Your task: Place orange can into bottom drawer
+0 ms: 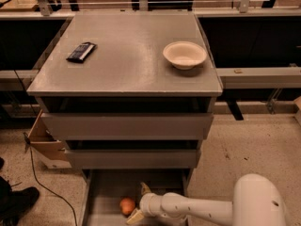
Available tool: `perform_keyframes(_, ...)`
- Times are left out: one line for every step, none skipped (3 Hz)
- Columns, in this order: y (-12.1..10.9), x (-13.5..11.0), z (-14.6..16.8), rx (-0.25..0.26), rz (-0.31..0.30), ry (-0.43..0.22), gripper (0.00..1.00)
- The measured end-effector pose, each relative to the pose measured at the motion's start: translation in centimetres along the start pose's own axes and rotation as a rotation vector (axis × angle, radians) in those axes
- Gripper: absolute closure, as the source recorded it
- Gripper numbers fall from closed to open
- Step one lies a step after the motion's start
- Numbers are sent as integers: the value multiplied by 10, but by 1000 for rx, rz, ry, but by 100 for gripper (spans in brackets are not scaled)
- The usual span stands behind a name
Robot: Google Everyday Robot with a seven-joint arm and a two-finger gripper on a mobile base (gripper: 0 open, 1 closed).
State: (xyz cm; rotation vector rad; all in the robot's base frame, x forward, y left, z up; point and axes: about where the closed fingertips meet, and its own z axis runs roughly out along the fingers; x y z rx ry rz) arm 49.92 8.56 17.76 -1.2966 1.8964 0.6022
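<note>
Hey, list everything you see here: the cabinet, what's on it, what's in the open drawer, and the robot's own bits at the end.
cabinet: one, grey, centre of view, three drawers
upper drawers: two, grey, above the open one
bottom drawer: one, grey, pulled open near the floor
orange can: one, orange and round, on the bottom drawer's floor
packet: one, black, on the cabinet top, left side
bowl: one, white, on the cabinet top, right side
cardboard box: one, brown, on the floor left of the cabinet
shoe: one, black, bottom left corner
arm: one, white, reaching in from the lower right
hand: one, fingers open, inside the bottom drawer, just right of the orange can
</note>
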Motion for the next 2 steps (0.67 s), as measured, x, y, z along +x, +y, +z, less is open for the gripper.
perform_keyframes(-5, -21, -49, 44, 1, -28, 0)
perform_keyframes(2, -17, -53, 36, 6, -25, 0)
